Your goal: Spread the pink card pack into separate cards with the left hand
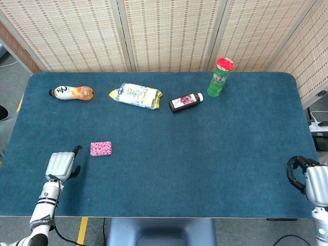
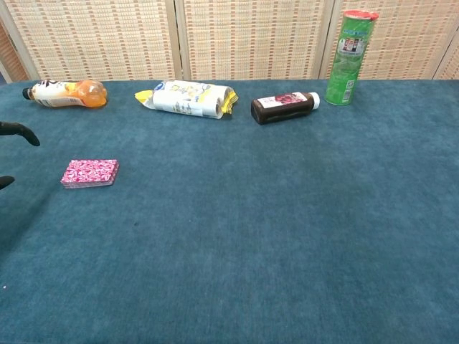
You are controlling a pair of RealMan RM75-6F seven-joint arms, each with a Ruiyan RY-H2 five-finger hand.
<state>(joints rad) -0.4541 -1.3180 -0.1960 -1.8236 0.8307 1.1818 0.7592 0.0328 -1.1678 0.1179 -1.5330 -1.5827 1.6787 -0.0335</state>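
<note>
Item: pink pack [image 1: 101, 148], lying flat and squared as one stack on the teal table [image 1: 205, 154], left of centre and well in front of the back row; no card is yet showing apart from the rest, so we are judging the spreading itself as not begun. Step in hand: the approach. Our left hand [image 1: 60, 165] is hovering over the table near the front left edge, just short of the pack and to its outer side, not touching it; it is holding nothing, with dark fingertips [image 1: 77, 149] pointing toward the pack, though from above we are seeing mostly the back of the hand and cannot tell how widely the fingers are parted. In the chest view only dark tips are showing at the left border, beside the pack [image 2: 90, 173]. Our right hand [image 1: 310, 179] is sitting off the front right corner, fingers curled in on nothing, taking no part. Next move, as we are judging it: bringing the left hand low to the pack's left side, thumb and fingers open to grip it, then pressing lightly and sweeping sideways so the cards are fanning out rather than sliding as a block. Also present, along the back: orange bottle [image 1: 72, 93], snack bag [image 1: 135, 96], dark bottle [image 1: 185, 102], green can [image 1: 220, 77].
</note>
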